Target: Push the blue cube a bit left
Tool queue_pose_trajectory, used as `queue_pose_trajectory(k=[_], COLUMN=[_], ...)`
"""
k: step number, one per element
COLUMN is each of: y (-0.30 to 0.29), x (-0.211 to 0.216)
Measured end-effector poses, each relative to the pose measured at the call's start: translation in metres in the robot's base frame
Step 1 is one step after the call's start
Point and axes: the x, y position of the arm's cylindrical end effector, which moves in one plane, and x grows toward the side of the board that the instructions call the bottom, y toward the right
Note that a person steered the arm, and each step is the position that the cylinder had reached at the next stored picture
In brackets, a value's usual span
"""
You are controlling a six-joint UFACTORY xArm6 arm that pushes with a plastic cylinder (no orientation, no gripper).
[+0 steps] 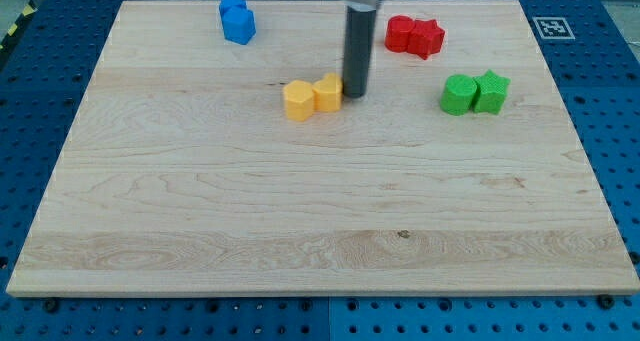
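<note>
Two blue blocks sit touching near the view's top left. The lower one [240, 25] looks like the blue cube. The upper one [231, 3] is partly behind it and its shape is unclear. My dark rod comes down from the view's top centre. My tip [354, 94] rests on the board well to the right of and below the blue blocks. It is right against the right side of a yellow block [327, 91].
A second yellow block [298, 100] touches the first on its left. Two red blocks [401, 32] [428, 38] lie at the top right. Two green blocks [459, 95] [491, 91] lie at the right. The wooden board [300, 221] is edged by a blue perforated table.
</note>
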Motion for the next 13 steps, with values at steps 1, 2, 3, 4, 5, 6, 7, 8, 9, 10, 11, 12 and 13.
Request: queue_pose_trajectory(k=[1,2,3,4,5,6,7,8,9,10,11,12,13], y=[-0.033,-0.037,-0.015,-0.009,-0.01,-0.01,-0.01,-0.01,-0.01,-0.01,-0.016,-0.03,-0.043], x=[0.0,-0.014,-0.052,-0.046,-0.034,-0.034,-0.034,-0.033,-0.033,-0.033,-0.034,-0.053,-0.086])
